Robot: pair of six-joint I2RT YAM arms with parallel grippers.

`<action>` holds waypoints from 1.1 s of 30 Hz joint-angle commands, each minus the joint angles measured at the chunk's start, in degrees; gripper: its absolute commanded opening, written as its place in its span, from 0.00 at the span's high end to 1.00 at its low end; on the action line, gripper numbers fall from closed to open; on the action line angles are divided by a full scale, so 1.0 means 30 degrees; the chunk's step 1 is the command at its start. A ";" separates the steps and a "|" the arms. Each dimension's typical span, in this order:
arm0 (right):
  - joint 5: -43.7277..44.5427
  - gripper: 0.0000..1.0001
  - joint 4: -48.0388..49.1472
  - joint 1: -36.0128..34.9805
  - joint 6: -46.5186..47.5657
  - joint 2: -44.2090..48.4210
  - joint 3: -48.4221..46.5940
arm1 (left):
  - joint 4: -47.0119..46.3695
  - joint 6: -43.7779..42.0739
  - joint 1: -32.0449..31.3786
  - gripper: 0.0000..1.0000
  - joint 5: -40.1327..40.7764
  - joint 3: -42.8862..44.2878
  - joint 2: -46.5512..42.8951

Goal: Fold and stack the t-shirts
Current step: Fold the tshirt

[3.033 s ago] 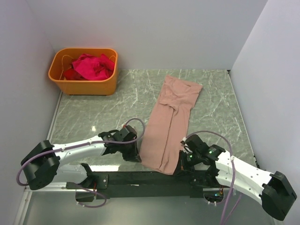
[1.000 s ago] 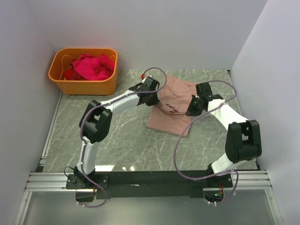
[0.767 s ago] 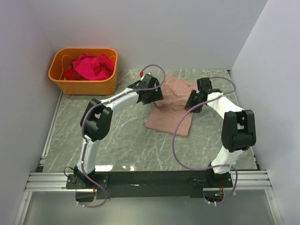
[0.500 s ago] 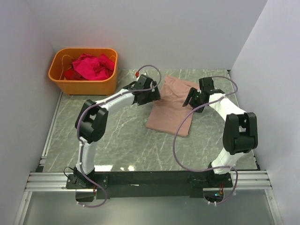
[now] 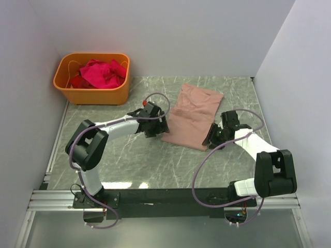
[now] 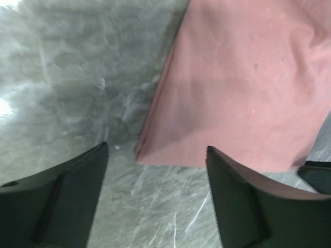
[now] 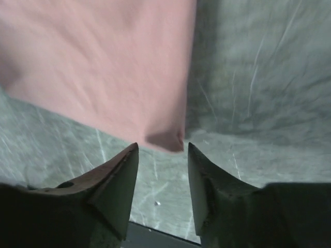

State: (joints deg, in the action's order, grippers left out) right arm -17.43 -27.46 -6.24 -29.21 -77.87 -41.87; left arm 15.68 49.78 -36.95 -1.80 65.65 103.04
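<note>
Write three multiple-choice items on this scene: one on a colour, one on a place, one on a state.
1. The folded shirt on the table is:
A. blue
B. dusty pink
C. green

2. The magenta shirts lie:
A. on the table
B. on the folded shirt
C. in the orange tub

3. The left hand is:
A. shut on the folded shirt
B. open and empty
C. out of view

Answers:
1. B, the flat cloth on the marble is pink-tan.
2. C, the magenta heap sits inside the tub's walls at the far left.
3. B, the left wrist view shows its fingers wide apart above the shirt's near corner, gripping nothing.
</note>
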 commanded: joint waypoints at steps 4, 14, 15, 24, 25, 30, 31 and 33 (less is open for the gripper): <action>-0.1925 0.54 0.1536 -0.0176 -0.0194 -0.0148 0.1299 | -0.0539 0.0867 -0.0486 0.31 0.0542 -0.0202 0.0456; -0.1954 0.60 0.2386 -0.0205 -0.0399 -0.1261 0.2061 | -0.0042 0.1131 -0.1014 0.58 0.0542 -0.0027 0.1423; -0.1866 0.62 0.2474 -0.0205 -0.0428 -0.1291 0.2148 | -0.0013 0.1190 -0.1014 0.61 0.0542 -0.0056 0.1481; -0.1718 1.00 0.3002 -0.0234 -0.0019 -0.0941 0.2470 | -0.0216 0.1043 -0.1101 0.99 0.1391 -0.0869 0.1105; -0.1893 1.00 0.3060 -0.0234 0.0068 -0.0765 0.2616 | -0.0450 0.1102 -0.1160 0.99 0.1421 -0.1312 0.0724; -0.3270 1.00 0.1308 -0.0673 0.0742 0.1254 0.4050 | 0.0569 0.1394 -0.1685 0.99 0.1947 -0.3654 -0.2147; -0.3533 1.00 0.0520 -0.0790 0.0859 0.1722 0.4314 | 0.1182 0.1685 -0.1775 0.99 0.2558 -0.3979 -0.2557; -0.4555 1.00 -0.0624 -0.1170 0.1066 0.3361 0.5047 | 0.2470 0.1863 -0.2037 0.99 0.2972 -0.5058 -0.3962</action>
State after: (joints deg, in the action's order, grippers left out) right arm -26.98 -22.44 -8.47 -28.32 -73.60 -29.06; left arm 15.59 54.30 -41.93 2.50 53.98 96.75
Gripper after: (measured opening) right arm 0.013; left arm 0.021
